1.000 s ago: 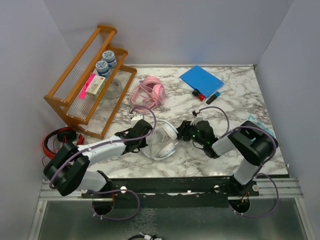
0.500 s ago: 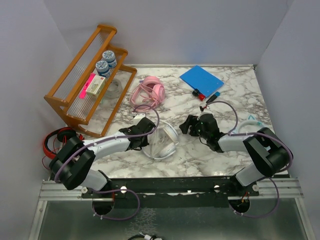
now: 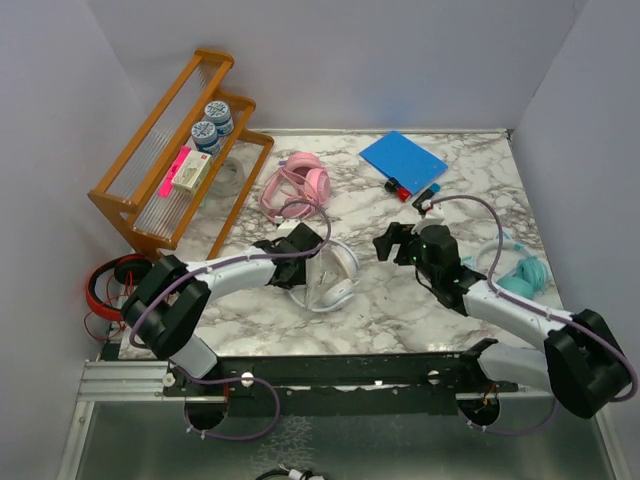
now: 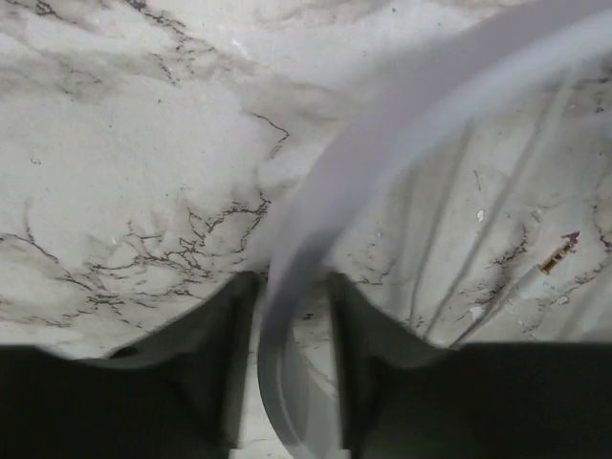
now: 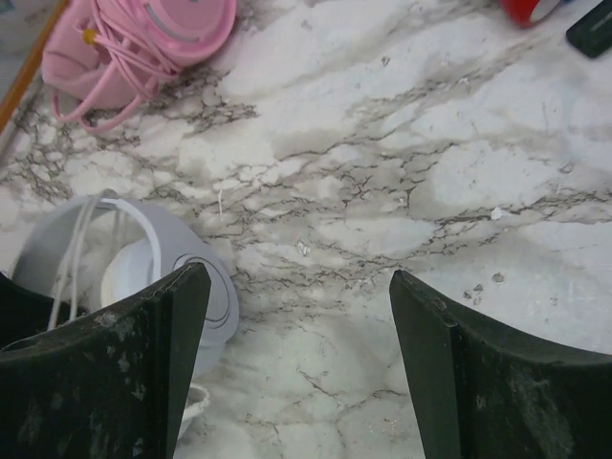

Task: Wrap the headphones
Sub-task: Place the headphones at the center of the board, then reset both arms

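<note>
The white headphones (image 3: pixel 335 275) lie on the marble table, left of centre. My left gripper (image 3: pixel 300 262) is opening around their headband; in the left wrist view the white band (image 4: pixel 382 153) runs between my fingers (image 4: pixel 290 282), with thin white cable and its jack plug (image 4: pixel 557 256) on the table behind. My right gripper (image 3: pixel 395 243) is open and empty, just right of the white headphones (image 5: pixel 172 277), and shows wide apart in its wrist view (image 5: pixel 301 363). The pink headphones (image 3: pixel 298 183) with coiled cable lie further back (image 5: pixel 143 38). The teal headphones (image 3: pixel 525 275) lie at the right edge.
A wooden rack (image 3: pixel 170 160) holding tins and a box stands at the back left. A blue notebook (image 3: pixel 402 157), a red-capped marker (image 3: pixel 398 188) and a black stick (image 3: pixel 425 195) lie at the back right. Red-and-black headphones (image 3: pixel 110 280) lie off the table's left edge.
My right gripper has pulled away from the white headphones, to the right and back. My left gripper has barely moved, opening around the headband, and the headphones have shifted slightly.
</note>
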{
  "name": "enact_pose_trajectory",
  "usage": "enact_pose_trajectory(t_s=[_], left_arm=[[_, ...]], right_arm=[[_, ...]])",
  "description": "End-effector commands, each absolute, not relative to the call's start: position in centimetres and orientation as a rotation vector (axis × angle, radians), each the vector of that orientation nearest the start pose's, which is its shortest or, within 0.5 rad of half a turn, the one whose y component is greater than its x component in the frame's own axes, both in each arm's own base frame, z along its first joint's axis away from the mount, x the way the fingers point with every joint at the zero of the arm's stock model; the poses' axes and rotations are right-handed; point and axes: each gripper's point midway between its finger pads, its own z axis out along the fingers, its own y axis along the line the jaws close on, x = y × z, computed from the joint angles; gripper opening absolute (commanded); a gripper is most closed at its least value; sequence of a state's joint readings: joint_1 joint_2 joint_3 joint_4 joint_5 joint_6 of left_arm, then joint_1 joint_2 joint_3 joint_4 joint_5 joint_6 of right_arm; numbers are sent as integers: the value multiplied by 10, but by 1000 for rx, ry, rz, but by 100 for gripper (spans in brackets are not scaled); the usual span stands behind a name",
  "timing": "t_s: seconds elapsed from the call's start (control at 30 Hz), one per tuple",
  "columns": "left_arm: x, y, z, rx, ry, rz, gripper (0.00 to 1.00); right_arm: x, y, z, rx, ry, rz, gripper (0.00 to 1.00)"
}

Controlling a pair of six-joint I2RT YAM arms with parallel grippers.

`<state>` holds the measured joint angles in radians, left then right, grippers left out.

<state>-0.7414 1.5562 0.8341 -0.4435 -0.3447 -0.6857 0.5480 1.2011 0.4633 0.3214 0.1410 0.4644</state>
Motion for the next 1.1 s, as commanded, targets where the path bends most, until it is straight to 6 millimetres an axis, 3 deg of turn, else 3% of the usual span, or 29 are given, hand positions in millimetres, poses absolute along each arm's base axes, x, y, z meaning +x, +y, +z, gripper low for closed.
enact_pose_trajectory(t_s=[0.0,0.03,0.2,0.27,0.3,0.47,0.53,0.63,0.83,0.93,1.07], left_arm=[[262,-192,34,-15,2586,-43,60],[264,-195,41,-8,2577,-54,67],[275,-198,75,-20,2516,-75,74],[277,-196,92,-42,2473,-95,94],[279,-194,102,-58,2443,-105,98],[287,-170,151,-185,2227,-117,99],[289,-160,161,-150,2139,-115,99],[289,-150,167,-88,2012,-128,99],[284,-132,166,-95,1739,-214,99],[285,-105,159,-192,1654,-129,99],[294,-72,146,-277,1620,15,99]], right_arm=[[310,160,123,-12,1973,388,85],[309,157,130,-15,1956,378,86],[305,140,166,-55,1848,309,86],[303,131,179,-63,1801,268,86],[302,127,185,-71,1779,247,86],[293,117,207,-141,1671,202,86],[287,120,214,-158,1601,251,98],[282,121,215,-136,1523,301,100],[294,94,209,12,1530,187,100],[309,77,213,53,1535,162,100],[331,43,204,60,1598,48,100]])
